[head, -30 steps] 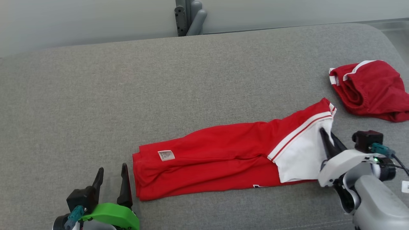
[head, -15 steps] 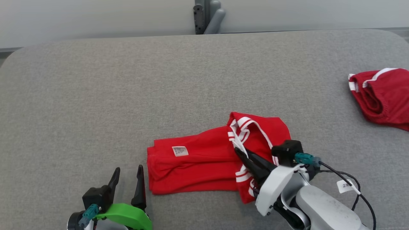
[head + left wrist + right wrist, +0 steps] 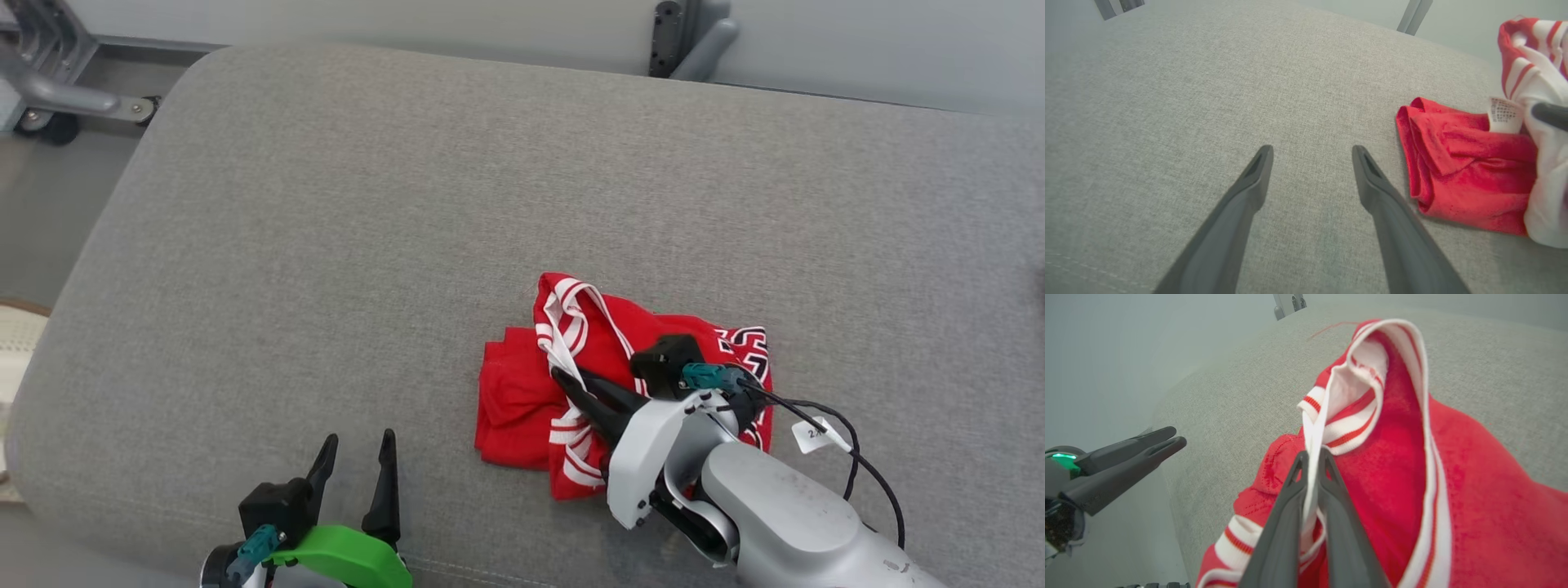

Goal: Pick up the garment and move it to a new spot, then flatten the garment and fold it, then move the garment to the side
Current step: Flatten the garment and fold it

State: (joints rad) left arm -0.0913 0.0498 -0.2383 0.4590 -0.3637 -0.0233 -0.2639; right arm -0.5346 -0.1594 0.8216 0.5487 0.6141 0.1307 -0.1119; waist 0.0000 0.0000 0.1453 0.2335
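Observation:
The garment (image 3: 514, 400) is red with white striped trim and black-and-white lettering. It lies bunched and doubled over on the grey padded table (image 3: 392, 204). My right gripper (image 3: 563, 377) is shut on its white striped band, which is pinched between the fingers and lifted a little in the right wrist view (image 3: 1312, 455). The red cloth (image 3: 1474, 490) drapes away to the right there. My left gripper (image 3: 355, 445) is open and holds nothing, low over the table to the left of the garment (image 3: 1461, 175). Its two fingers (image 3: 1257, 171) stand apart above bare fabric.
The table's rounded left corner and front edge are close to my left gripper. A metal frame with a wheel (image 3: 49, 98) stands on the floor beyond the far left corner. A dark bracket (image 3: 686, 37) rises behind the far edge. Bare table stretches left and beyond the garment.
The camera has swung left. My right gripper has carried the garment's striped end leftwards over the rest, so the long strip is now a short doubled heap. The left gripper stays open.

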